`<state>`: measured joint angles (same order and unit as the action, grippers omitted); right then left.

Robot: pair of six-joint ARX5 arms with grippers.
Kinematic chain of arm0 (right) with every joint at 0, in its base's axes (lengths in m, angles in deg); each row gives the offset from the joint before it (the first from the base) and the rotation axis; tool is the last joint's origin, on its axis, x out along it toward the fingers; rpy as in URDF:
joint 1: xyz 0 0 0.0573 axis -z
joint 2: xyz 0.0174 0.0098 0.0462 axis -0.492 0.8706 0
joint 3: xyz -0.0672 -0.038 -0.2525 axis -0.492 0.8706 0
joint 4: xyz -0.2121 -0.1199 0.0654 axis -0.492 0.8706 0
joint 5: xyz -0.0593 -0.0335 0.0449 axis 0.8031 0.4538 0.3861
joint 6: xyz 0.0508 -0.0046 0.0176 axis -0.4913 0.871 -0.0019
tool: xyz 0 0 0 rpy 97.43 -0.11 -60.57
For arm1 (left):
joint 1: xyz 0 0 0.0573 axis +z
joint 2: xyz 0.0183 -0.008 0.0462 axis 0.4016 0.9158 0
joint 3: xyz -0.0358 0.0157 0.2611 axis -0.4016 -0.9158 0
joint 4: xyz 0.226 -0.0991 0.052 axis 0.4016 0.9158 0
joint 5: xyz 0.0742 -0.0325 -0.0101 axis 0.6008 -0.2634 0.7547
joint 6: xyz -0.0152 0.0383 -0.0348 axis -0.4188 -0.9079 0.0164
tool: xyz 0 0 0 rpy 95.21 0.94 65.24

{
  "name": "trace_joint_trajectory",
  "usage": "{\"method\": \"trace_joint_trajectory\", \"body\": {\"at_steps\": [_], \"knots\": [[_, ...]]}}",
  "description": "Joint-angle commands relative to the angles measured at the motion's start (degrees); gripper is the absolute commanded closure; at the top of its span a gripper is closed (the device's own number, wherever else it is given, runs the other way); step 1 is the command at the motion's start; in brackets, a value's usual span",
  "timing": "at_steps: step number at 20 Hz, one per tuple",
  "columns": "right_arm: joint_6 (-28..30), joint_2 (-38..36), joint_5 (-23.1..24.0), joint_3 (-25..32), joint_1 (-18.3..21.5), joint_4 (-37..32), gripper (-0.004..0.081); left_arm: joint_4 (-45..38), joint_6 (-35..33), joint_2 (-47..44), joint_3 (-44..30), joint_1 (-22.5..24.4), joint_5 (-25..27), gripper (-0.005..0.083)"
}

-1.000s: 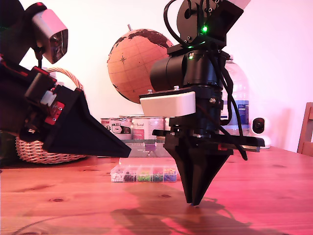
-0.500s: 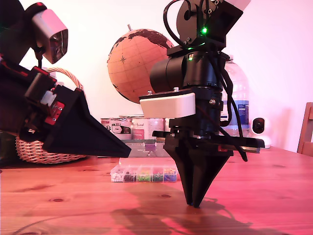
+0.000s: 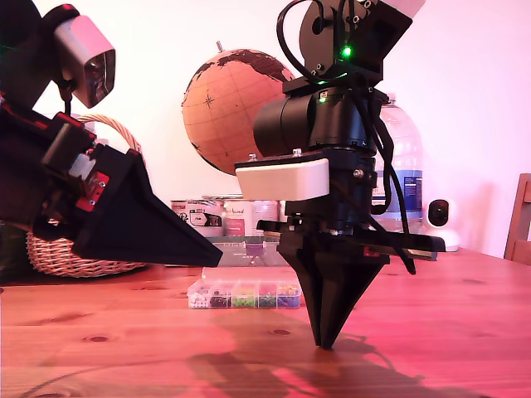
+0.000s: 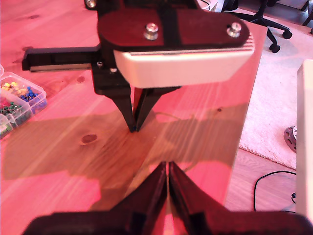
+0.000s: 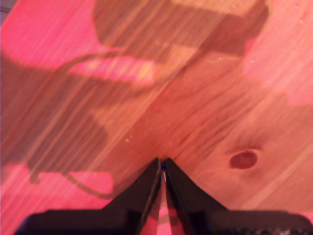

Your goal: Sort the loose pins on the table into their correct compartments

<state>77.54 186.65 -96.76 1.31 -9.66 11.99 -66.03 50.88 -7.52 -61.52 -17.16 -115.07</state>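
Observation:
My second gripper [image 3: 322,344] points straight down near the middle of the exterior view, its tips at the table [image 3: 448,332]. In its own wrist view the fingers [image 5: 146,188] are pressed together on a tiny blue pin head [image 5: 163,166] at the very tip. The first wrist view shows that same gripper [image 4: 133,128] from the front, touching the wood. My first gripper [image 3: 220,261] hangs above the table at the exterior view's left, shut and empty [image 4: 167,165]. The clear box of compartments [image 3: 245,294] lies behind, with coloured pins inside [image 4: 14,100]. No other loose pins show.
A wicker basket [image 3: 66,253], a globe [image 3: 228,108], tin cans [image 3: 207,217], a water bottle [image 3: 406,166] and a small white camera [image 3: 440,217] stand at the back. A dark knot [image 5: 243,159] marks the wood beside the second gripper. The table edge [image 4: 244,122] drops to carpet.
My second gripper has shifted slightly toward the exterior view's left, its tips still at the table. The first arm has not moved.

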Motion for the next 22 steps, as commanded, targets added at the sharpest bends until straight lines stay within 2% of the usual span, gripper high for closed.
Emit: {"method": "trace_joint_trajectory", "body": {"at_steps": [1,7,9,11,22], "knots": [[-1.16,1.97,0.02,0.00,-0.61,-0.31,0.0783,-0.11,0.11,0.22,-0.11,-0.04,-0.04,0.0795],[-1.88,1.97,0.72,-0.02,-0.61,-0.28,0.0783,-0.11,0.11,0.22,-0.11,-0.04,-0.04,0.0795],[-4.42,1.90,1.53,-0.07,-0.63,-0.28,0.0783,-0.11,0.11,0.22,-0.11,-0.04,-0.04,0.0795],[-4.61,1.51,2.05,-0.13,-0.63,-0.31,0.0783,-0.11,0.11,0.22,-0.11,-0.04,-0.04,0.0795],[-9.92,-0.04,3.50,-4.31,-0.98,-0.09,0.0783,-0.11,0.13,0.22,-0.11,-0.04,-0.04,0.0795]]}}
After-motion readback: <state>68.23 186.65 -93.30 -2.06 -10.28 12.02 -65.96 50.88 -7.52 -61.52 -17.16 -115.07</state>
